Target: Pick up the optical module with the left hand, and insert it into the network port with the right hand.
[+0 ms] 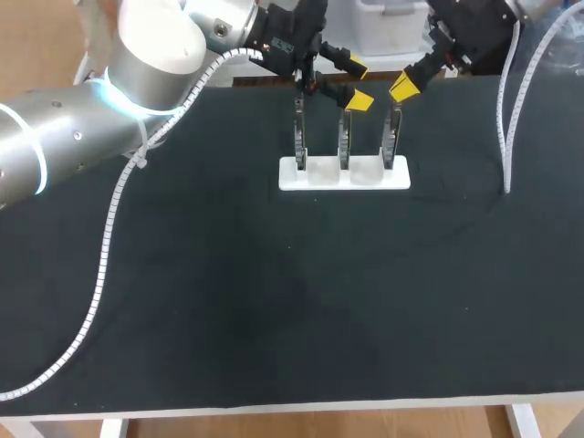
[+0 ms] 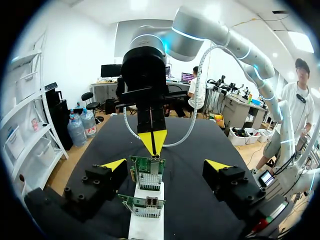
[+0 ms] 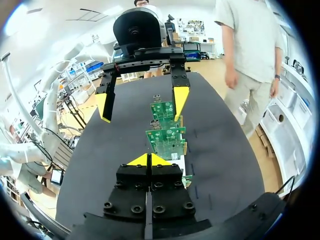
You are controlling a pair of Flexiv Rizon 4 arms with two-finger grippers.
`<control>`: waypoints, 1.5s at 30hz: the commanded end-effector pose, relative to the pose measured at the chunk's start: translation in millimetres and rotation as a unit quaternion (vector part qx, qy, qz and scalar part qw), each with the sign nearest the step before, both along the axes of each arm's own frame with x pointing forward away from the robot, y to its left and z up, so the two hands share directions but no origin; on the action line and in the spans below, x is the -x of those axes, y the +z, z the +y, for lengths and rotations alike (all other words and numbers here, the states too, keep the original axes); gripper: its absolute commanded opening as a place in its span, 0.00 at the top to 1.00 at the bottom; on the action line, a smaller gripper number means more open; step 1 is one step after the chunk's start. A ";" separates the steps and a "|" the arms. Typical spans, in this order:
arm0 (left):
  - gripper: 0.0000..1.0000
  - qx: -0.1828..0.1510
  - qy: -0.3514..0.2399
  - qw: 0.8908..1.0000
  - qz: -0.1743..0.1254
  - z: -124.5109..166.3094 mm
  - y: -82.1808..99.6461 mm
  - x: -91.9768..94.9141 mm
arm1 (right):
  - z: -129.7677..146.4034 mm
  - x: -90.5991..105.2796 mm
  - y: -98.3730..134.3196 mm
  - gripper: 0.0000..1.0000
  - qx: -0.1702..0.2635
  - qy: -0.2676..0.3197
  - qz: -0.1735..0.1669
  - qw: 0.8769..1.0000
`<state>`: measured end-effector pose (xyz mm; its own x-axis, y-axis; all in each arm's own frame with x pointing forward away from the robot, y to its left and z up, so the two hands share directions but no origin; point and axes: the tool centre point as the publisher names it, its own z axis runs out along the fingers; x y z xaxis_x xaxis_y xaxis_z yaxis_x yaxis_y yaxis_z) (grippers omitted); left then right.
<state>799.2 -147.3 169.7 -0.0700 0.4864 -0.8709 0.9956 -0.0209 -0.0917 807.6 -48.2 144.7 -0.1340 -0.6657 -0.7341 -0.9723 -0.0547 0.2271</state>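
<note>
black cloth covers the surface [image 1: 274, 301]; near the middle of its far edge a white holder [image 1: 344, 178] stands three circuit cards [image 1: 345, 137] upright. the left end effector [image 2: 165, 164] hangs over them, fingers spread wide and gripping nothing. the right end effector [image 3: 149, 160] waits across the holder, tips pressed together, nothing visible between them. the optical module i cannot pick out; probably it sits at a card's upper edge. for a clean pickup, centre the fingers either side of the module alone, descend squarely, close gently, and lift straight so no card gets bent.
</note>
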 end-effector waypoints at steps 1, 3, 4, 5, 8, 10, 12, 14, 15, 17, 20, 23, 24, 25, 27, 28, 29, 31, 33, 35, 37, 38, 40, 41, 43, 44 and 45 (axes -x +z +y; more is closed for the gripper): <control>0.00 -0.002 -0.001 1.000 0.001 0.0 0.4 -0.7 | -0.4 -3.1 -5.5 1.00 -0.001 0.001 0.003 1.000; 0.00 -0.002 -0.001 1.000 0.001 0.0 0.4 -0.7 | -0.4 -3.0 -5.6 1.00 0.000 0.001 0.003 1.000; 0.00 -0.002 -0.001 1.000 0.001 0.0 0.4 -0.7 | -0.3 -3.0 -5.6 1.00 0.000 0.001 0.003 1.000; 0.00 -0.002 -0.001 1.000 0.001 0.0 0.4 -0.7 | -0.2 -2.8 -6.1 1.00 -0.001 0.001 0.003 1.000; 0.00 -0.002 -0.001 1.000 0.001 0.0 0.4 -0.7 | -0.2 -2.4 -7.8 1.00 0.000 0.001 0.005 1.000; 0.00 -0.002 -0.001 1.000 0.001 0.0 0.4 -0.7 | -0.3 -2.4 -8.8 1.00 0.000 0.001 0.006 1.000; 0.00 -0.002 -0.001 1.000 0.001 0.0 0.4 -0.7 | -0.5 -2.6 -9.4 1.00 0.000 0.001 0.007 1.000; 0.00 -0.002 -0.001 1.000 0.001 0.0 0.4 -0.7 | -0.6 -2.7 -9.6 1.00 0.000 0.000 0.007 1.000; 0.00 -0.002 -0.001 1.000 0.001 0.0 0.4 -0.7 | -0.7 -2.9 -9.7 1.00 0.000 0.000 0.008 1.000; 0.00 -0.002 -0.001 1.000 0.001 0.0 0.4 -0.7 | -0.7 -3.1 -10.0 1.00 0.000 0.000 0.008 1.000; 0.00 -0.002 -0.001 1.000 0.001 0.0 0.4 -0.7 | -0.8 -3.6 -10.2 1.00 -0.001 0.000 0.008 1.000; 0.00 -0.002 -0.001 1.000 0.001 0.0 0.4 -0.7 | -1.3 -4.9 -8.9 1.00 -0.001 0.000 0.006 1.000; 0.00 -0.002 -0.001 1.000 0.001 0.0 0.4 -0.7 | -1.4 -5.3 -8.2 1.00 -0.002 -0.001 0.006 1.000; 0.00 -0.002 -0.001 1.000 0.001 0.0 0.4 -0.7 | -1.5 -5.5 -7.1 1.00 -0.002 -0.001 0.005 1.000; 0.00 -0.002 -0.001 1.000 0.001 0.0 0.4 -0.7 | -1.7 -5.6 -4.7 1.00 -0.003 -0.001 0.002 1.000; 0.00 -0.002 -0.001 1.000 0.001 0.0 0.4 -0.7 | -1.8 -5.7 -3.6 1.00 -0.003 -0.002 0.001 1.000; 0.00 -0.002 -0.001 1.000 0.001 0.0 0.4 -0.7 | -2.2 -5.9 -2.3 1.00 -0.003 -0.004 -0.001 1.000; 0.00 -0.002 -0.001 1.000 0.001 0.0 0.4 -0.7 | -2.9 -6.4 1.1 1.00 -0.005 -0.007 -0.005 1.000; 0.00 -0.002 -0.001 1.000 0.001 0.0 0.4 -0.7 | -3.0 -6.5 5.9 1.00 -0.007 -0.010 -0.010 1.000; 0.00 -0.002 -0.001 1.000 0.001 0.0 0.4 -0.7 | -3.1 -7.4 11.6 1.00 -0.012 -0.014 -0.014 1.000; 0.00 -0.002 -0.001 1.000 0.001 0.0 0.4 -0.7 | -3.1 -8.1 17.5 0.85 -0.018 -0.015 -0.021 1.000; 0.00 -0.002 -0.001 1.000 0.001 0.0 0.4 -0.7 | -2.9 -8.4 20.4 0.88 -0.019 -0.016 -0.024 0.999; 0.00 -0.002 -0.001 1.000 0.001 0.0 0.4 -0.7 | -1.8 -8.5 26.2 0.81 -0.020 -0.017 -0.031 0.999; 0.00 -0.002 -0.001 1.000 0.001 0.0 0.4 -0.7 | -1.4 -8.6 28.7 0.66 -0.019 -0.018 -0.034 0.999; 0.00 -0.002 -0.001 1.000 0.001 0.0 0.4 -0.7 | -0.5 -8.3 34.7 0.60 -0.025 -0.014 -0.041 0.999; 0.00 -0.002 -0.001 1.000 0.001 0.0 0.4 -0.7 | -0.1 -8.3 37.6 0.58 -0.026 -0.014 -0.045 0.999; 0.00 -0.002 -0.001 1.000 0.001 0.0 0.4 -0.7 | 0.4 -8.2 40.5 0.54 -0.028 -0.015 -0.046 0.998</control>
<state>799.2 -147.3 169.7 -0.0700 0.4864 -0.8709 0.9956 -0.0209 -0.0917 825.0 -47.1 180.0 -0.0847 -0.6192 -0.7807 -0.9879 -0.0502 0.1470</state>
